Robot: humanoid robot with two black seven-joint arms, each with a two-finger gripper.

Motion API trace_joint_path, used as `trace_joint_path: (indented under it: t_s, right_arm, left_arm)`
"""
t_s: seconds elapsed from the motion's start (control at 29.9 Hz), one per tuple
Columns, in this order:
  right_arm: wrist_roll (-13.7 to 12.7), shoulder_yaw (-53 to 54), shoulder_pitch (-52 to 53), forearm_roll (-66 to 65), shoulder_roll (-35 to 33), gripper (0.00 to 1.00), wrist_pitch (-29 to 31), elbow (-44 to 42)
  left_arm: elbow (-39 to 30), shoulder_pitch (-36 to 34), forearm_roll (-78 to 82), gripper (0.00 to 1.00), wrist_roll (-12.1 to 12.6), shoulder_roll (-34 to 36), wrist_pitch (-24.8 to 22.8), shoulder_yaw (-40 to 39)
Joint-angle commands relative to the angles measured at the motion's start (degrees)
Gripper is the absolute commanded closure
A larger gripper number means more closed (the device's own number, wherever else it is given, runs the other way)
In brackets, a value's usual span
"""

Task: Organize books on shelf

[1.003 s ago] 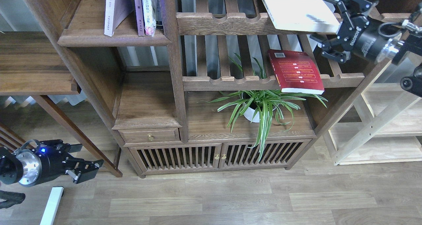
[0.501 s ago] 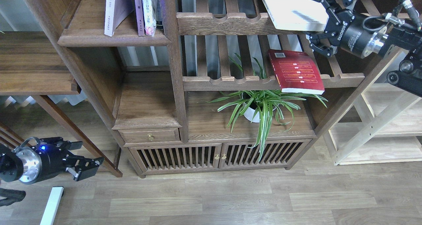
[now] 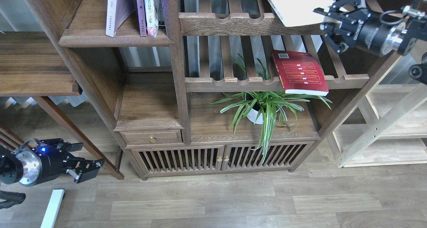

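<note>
Nearest, at the lower left of the frame, the left gripper (image 3: 87, 168) hangs low over the floor with its fingers spread and nothing between them — well apart from every book, so it poses no risk as it stands.

Mid-frame, the spider plant (image 3: 263, 106) sits on the cabinet top, and just above it the red book (image 3: 299, 71) lies flat on the lower slatted rack (image 3: 233, 84), its near edge overhanging the front rail. A knock from the right arm passing above could tip it down onto the leaves or pot.

Farther up, at the upper right, the right gripper (image 3: 328, 24) has its fingers shut at the near right corner of the white book (image 3: 295, 4), which lies flat on the upper slatted rack (image 3: 240, 22). The fingers grip it. A pinch on one corner only looks weak — a thick paperback may swing, sag or slide out, and fall onto the red book below.

Farthest, at the upper left, the lavender-white book (image 3: 116, 9) leans on the dark shelf (image 3: 115, 40) beside thinner books (image 3: 148, 7). The carry there crosses an upright post; clipping it could jar the book loose.
</note>
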Motion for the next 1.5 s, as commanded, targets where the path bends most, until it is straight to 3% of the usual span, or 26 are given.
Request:
trace_joint_path:
  t_s: [0.0, 1.1, 1.47]
  right_arm:
    - [1.6, 1.6, -0.1, 1.5, -0.8, 1.0, 0.3, 0.1]
    - [1.8, 3.0, -0.2, 9.1, -20.6, 1.0, 3.1, 5.6]
    - [1.8, 3.0, -0.1, 9.6, -28.9, 1.0, 7.7, 6.5]
  left_arm:
    - [0.3, 0.1, 0.0, 0.15, 0.0, 0.0, 0.0, 0.0]
    - [2.9, 0.0, 0.0, 0.15, -0.2, -0.6, -0.1, -0.1]
    - [2.9, 0.0, 0.0, 0.15, -0.2, -0.9, -0.1, -0.1]
